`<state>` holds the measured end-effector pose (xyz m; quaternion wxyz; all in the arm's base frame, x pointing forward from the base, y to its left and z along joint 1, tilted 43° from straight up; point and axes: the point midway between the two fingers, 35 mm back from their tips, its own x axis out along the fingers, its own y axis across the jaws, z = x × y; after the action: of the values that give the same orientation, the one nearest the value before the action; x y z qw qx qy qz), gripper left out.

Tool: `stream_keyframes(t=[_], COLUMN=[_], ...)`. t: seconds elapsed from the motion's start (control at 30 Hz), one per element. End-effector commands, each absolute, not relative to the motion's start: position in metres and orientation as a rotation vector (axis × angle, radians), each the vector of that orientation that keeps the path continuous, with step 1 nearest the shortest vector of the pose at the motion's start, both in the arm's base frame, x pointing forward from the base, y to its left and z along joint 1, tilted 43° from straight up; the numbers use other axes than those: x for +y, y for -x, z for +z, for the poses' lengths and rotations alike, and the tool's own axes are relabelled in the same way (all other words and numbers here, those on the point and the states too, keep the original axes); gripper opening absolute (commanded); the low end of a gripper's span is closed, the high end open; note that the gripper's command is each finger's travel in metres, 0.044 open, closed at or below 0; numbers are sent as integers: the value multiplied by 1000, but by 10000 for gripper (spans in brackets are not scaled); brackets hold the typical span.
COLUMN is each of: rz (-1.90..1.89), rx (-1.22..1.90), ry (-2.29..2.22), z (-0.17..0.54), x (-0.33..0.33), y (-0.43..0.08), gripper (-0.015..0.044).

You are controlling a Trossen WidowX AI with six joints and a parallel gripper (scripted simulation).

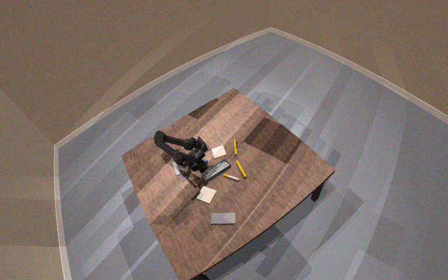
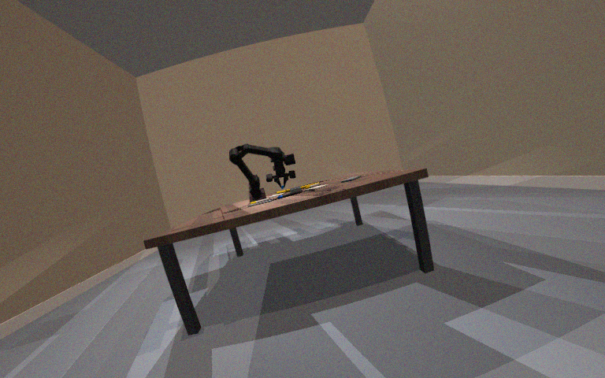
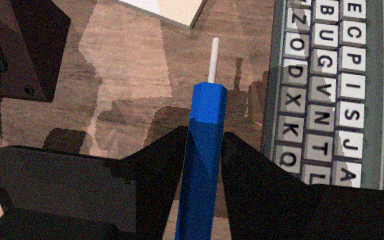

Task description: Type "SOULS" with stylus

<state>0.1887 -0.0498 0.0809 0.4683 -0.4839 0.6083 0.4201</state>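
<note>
The gripper (image 2: 282, 186) (image 3: 206, 132) is shut on the blue stylus (image 3: 205, 150) (image 1: 205, 161) and holds it above the desk, beside the keyboard. In the wrist view the stylus's white tip (image 3: 214, 60) points to the top, past the fingers, and touches no key. The keyboard (image 1: 216, 170) (image 3: 374, 100) is grey-green with pale keys and runs down the right of the wrist view. Its S key (image 3: 351, 115), O key (image 3: 296, 44), U key (image 3: 325, 35) and part of its L key (image 3: 316, 178) show there. The fingers are hidden by the arm in the top view.
Two yellow sticks (image 1: 235, 147) (image 1: 241, 168) and a white-and-yellow one (image 1: 231, 177) lie beyond the keyboard. Pale pads (image 1: 218, 151) (image 1: 206, 194) lie near its ends. A black-and-blue pen (image 1: 189, 181) lies near the arm. A grey slab (image 1: 223, 218) lies farther off.
</note>
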Motion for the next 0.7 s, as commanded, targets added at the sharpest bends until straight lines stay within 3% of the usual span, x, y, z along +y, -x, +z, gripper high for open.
stream_keyframes(t=[0.0,0.67], rz=[935,401], rx=[1510,1596], ry=[1090,472], z=[83,87], x=[-48,-38], y=[-194,-217], gripper=[0,0])
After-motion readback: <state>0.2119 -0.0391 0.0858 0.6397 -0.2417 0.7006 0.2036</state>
